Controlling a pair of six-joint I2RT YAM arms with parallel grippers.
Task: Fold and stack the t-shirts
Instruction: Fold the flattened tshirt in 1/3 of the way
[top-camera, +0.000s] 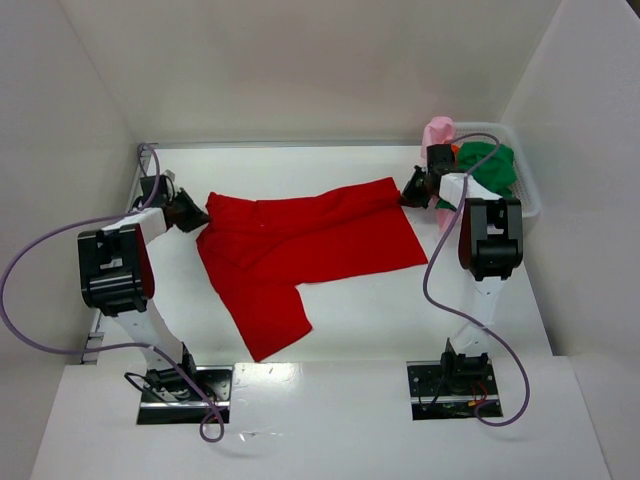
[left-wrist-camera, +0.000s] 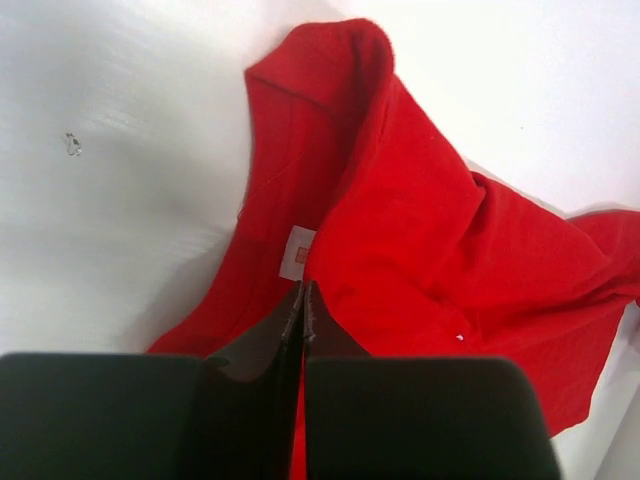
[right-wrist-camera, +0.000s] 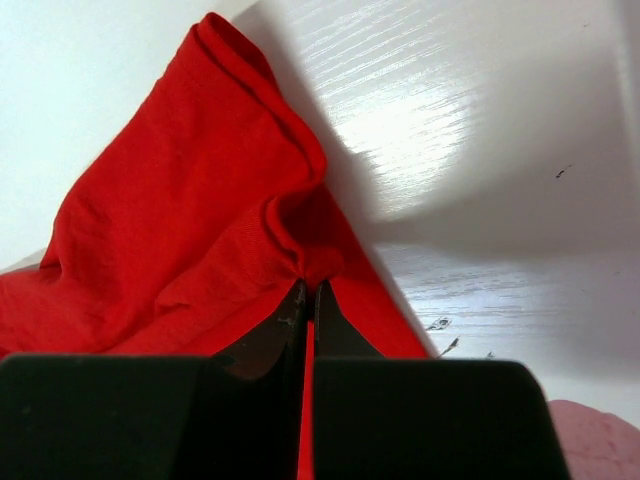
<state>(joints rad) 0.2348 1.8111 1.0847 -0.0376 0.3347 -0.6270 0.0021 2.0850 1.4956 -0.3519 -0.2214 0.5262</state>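
Observation:
A bright red t-shirt (top-camera: 300, 240) lies spread across the white table, one part reaching toward the near edge. My left gripper (top-camera: 197, 215) is shut on its left edge; the left wrist view shows the red cloth (left-wrist-camera: 420, 240) pinched between the jaws near a white label (left-wrist-camera: 297, 255). My right gripper (top-camera: 408, 193) is shut on the shirt's far right corner; the right wrist view shows the red cloth (right-wrist-camera: 190, 230) bunched at the fingertips. A dark green t-shirt (top-camera: 490, 165), a pale pink one (top-camera: 437, 131) and a bit of orange (top-camera: 456, 149) sit in the basket.
A white lattice basket (top-camera: 528, 195) stands at the far right against the wall, just behind my right arm. White walls close in the table on the left, back and right. A bit of pink cloth (right-wrist-camera: 590, 440) shows at the lower right of the right wrist view.

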